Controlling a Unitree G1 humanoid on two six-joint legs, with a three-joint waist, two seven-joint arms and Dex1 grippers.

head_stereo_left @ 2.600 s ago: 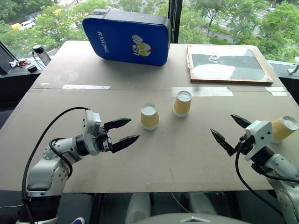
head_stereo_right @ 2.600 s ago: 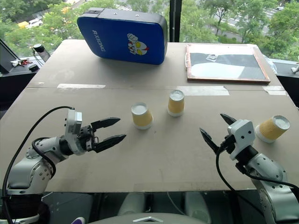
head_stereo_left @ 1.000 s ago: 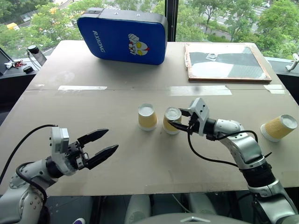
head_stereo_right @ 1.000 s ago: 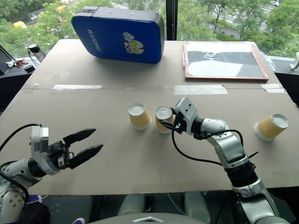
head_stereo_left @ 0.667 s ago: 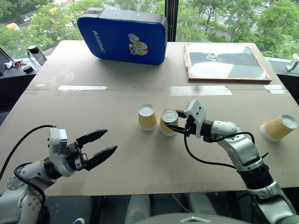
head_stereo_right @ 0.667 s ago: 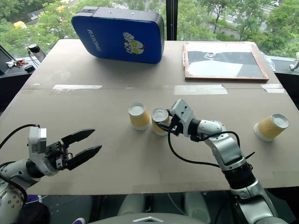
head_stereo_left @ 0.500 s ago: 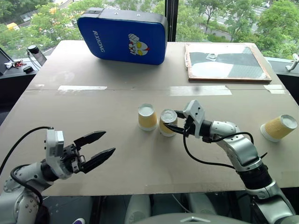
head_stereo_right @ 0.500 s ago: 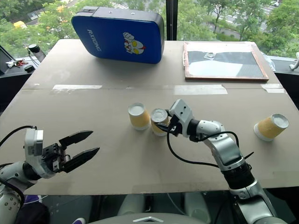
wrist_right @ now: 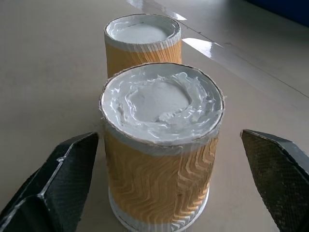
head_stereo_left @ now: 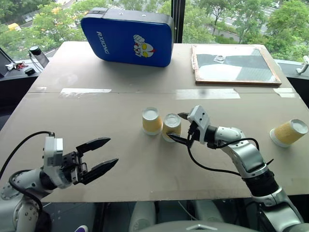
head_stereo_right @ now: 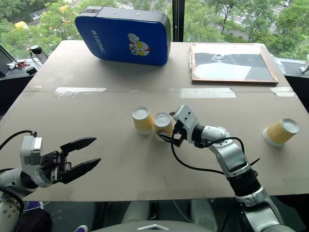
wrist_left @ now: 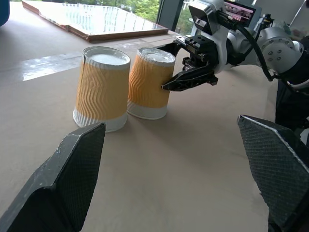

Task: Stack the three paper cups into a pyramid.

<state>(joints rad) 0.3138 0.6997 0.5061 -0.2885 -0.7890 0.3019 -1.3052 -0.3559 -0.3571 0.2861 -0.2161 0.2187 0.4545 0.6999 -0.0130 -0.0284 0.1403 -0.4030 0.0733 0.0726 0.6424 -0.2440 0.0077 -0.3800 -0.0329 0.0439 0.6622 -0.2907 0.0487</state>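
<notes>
Paper cups [head_stereo_left: 161, 124] upside down on tan taped table [head_stereo_left: 96, 116].

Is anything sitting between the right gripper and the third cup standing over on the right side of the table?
Nothing visible. Only bare table lies between the right gripper, open around the second cup, and the upside-down third cup.

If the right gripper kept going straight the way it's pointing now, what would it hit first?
Most likely the nearer paper cup. The right gripper is open with that upside-down cup between its fingers, so pushing on would bump it, probably into the second cup right behind.
</notes>
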